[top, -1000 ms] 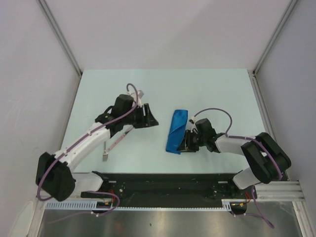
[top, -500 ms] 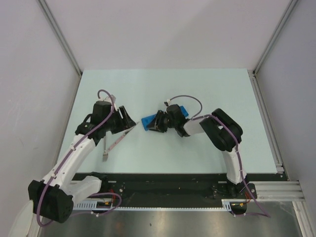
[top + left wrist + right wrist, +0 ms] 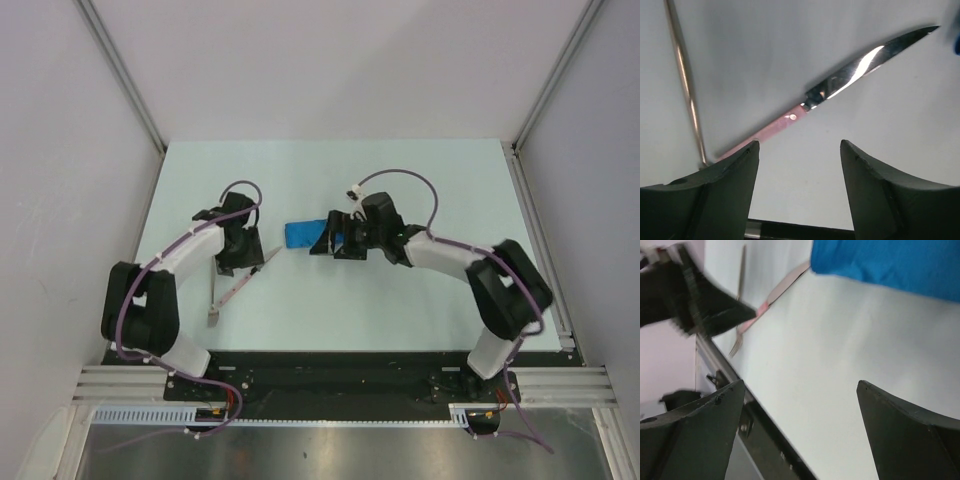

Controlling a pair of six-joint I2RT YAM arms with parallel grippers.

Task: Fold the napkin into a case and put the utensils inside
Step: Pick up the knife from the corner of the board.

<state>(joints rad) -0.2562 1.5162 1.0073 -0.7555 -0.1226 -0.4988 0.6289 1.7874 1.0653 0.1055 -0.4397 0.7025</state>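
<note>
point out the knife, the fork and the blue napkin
knife (image 3: 860,67): left wrist view, on the shiny blade
fork (image 3: 735,346): right wrist view, on the tines
napkin (image 3: 299,235): top external view, on its exposed left end

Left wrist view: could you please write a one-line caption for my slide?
Open left gripper hovers above a pink-handled shiny-bladed knife beside a slim silver utensil stem.

**Q:** Top view? 
**A:** Set high above and behind the arm bases, which lie along the bottom edge. It looks down on the whole table (image 3: 400,300).

**Q:** Wrist views? 
**A:** Both close and low over the table, each looking out between its own fingers (image 3: 715,190) (image 3: 690,435) in the lower corners.

**Q:** Overlap? 
**A:** Knife (image 3: 245,280) (image 3: 840,85) (image 3: 790,280) and fork (image 3: 212,295) (image 3: 685,80) (image 3: 740,300) appear in all three views. The napkin (image 3: 300,235) (image 3: 890,262) appears in the top and right wrist views.
</note>
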